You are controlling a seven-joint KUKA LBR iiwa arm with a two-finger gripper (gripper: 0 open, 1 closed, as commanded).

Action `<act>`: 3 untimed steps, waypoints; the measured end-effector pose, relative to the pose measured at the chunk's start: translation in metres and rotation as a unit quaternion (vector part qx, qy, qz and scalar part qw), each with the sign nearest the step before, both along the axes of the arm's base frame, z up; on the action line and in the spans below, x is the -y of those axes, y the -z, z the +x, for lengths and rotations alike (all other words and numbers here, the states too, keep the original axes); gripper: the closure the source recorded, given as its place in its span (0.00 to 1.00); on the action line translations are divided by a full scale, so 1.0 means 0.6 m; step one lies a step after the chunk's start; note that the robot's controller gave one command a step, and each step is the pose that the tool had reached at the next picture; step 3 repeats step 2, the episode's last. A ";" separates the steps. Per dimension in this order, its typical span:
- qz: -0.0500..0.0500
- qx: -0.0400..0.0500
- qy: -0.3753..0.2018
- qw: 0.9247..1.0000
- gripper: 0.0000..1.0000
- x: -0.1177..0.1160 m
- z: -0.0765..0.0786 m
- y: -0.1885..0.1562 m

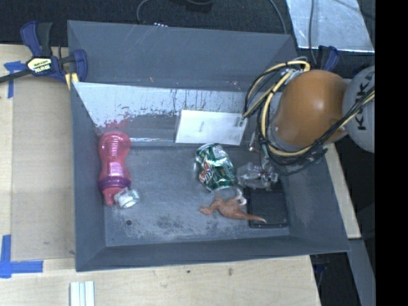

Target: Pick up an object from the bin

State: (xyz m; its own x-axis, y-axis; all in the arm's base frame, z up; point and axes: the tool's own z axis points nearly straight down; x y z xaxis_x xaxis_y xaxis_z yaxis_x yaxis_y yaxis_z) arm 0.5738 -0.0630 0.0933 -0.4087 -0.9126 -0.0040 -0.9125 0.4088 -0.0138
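Observation:
My gripper [257,176] hangs low at the right side of the bin, just right of a crushed green and white can [214,166]. Directly below it lies a flat black rectangular object [268,210] against the bin's right front corner. A small orange toy dinosaur [229,210] lies on the floor between the can and the black object, its tail reaching onto the black object. Nothing shows between the gripper's tips.
A pink plastic bottle with a silver cap [113,166] lies at the left side of the bin. A white flat card or box [208,127] leans on the back wall. The arm's orange dome and cables hang above the gripper at the right.

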 end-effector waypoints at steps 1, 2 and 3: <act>0.000 0.003 -0.005 1.000 1.00 0.013 -0.009 -0.047; 0.000 0.001 -0.044 0.999 1.00 0.023 -0.053 -0.115; 0.000 0.001 -0.044 0.999 1.00 0.023 -0.053 -0.115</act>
